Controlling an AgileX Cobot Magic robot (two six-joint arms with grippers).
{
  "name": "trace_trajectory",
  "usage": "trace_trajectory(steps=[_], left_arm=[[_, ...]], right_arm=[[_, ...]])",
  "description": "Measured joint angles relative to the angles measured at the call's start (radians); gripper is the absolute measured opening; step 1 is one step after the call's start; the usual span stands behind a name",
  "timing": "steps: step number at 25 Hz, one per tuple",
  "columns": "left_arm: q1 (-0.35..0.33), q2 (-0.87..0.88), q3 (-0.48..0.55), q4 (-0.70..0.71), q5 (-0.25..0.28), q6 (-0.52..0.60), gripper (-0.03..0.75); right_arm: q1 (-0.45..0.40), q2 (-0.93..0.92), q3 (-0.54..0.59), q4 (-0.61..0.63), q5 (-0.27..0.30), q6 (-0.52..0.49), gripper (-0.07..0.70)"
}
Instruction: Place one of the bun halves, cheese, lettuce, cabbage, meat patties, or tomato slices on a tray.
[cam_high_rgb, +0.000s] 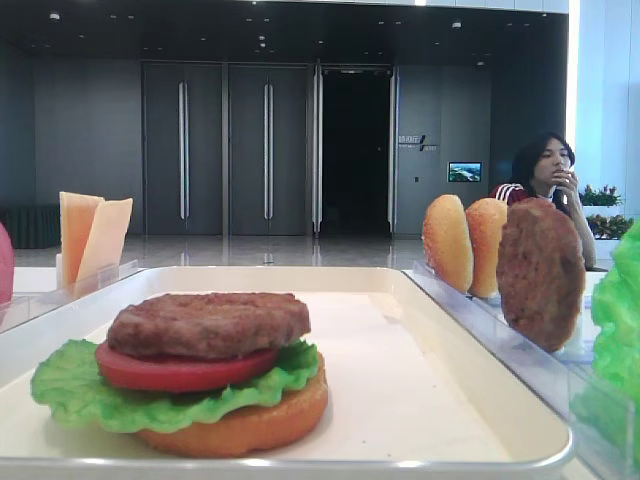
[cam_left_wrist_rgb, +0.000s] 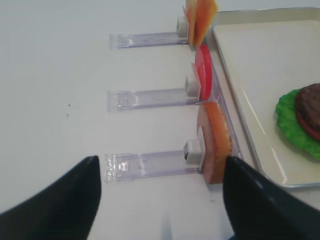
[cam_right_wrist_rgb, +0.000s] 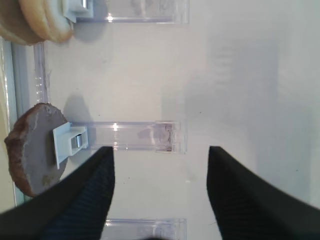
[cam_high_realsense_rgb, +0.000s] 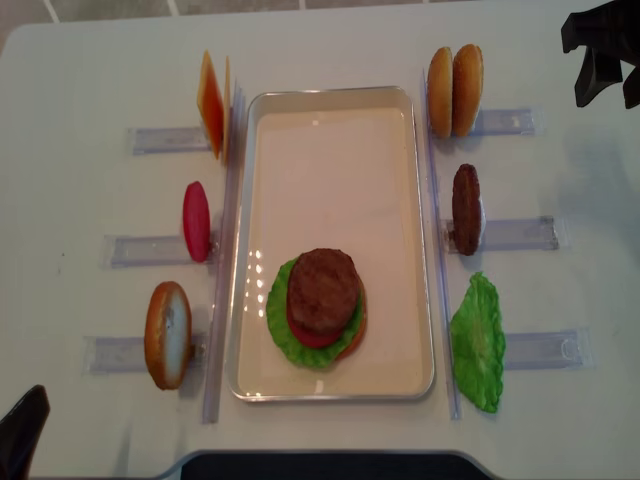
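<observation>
On the cream tray (cam_high_realsense_rgb: 330, 150) lies a stack (cam_high_realsense_rgb: 322, 295): bun half, lettuce, tomato slice, meat patty on top. Left of the tray, cheese (cam_high_realsense_rgb: 212, 100), a tomato slice (cam_high_realsense_rgb: 196, 220) and a bun half (cam_high_realsense_rgb: 168, 333) stand upright in holders. On the right stand two bun halves (cam_high_realsense_rgb: 455, 90), a patty (cam_high_realsense_rgb: 466, 208) and lettuce (cam_high_realsense_rgb: 478, 342). My right gripper (cam_right_wrist_rgb: 160, 150) is open and empty above the table, right of the patty (cam_right_wrist_rgb: 32, 150). My left gripper (cam_left_wrist_rgb: 161, 160) is open and empty, just short of the bun half (cam_left_wrist_rgb: 215, 142).
Clear plastic holders (cam_high_realsense_rgb: 510, 233) stick out sideways from both long sides of the tray. A person (cam_high_rgb: 545, 175) sits beyond the far right of the table. The table's front edge (cam_high_realsense_rgb: 320, 462) runs close behind the tray's near end.
</observation>
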Motion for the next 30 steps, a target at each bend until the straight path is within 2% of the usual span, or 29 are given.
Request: trace_trajectory(steps=[5, 9, 16, 30], left_arm=[[0.000, 0.000, 0.000, 0.000, 0.000, 0.000, 0.580], [0.000, 0.000, 0.000, 0.000, -0.001, 0.000, 0.580], [0.000, 0.000, 0.000, 0.000, -0.001, 0.000, 0.580], [0.000, 0.000, 0.000, 0.001, -0.001, 0.000, 0.580]], right_arm=[[0.000, -0.044, 0.010, 0.000, 0.000, -0.003, 0.421], [0.000, -0.133, 0.086, 0.000, -0.002, -0.003, 0.421], [0.000, -0.392, 0.242, -0.001, 0.001, -0.001, 0.420], [0.000, -0.914, 0.427, -0.041, 0.005, 0.000, 0.417]])
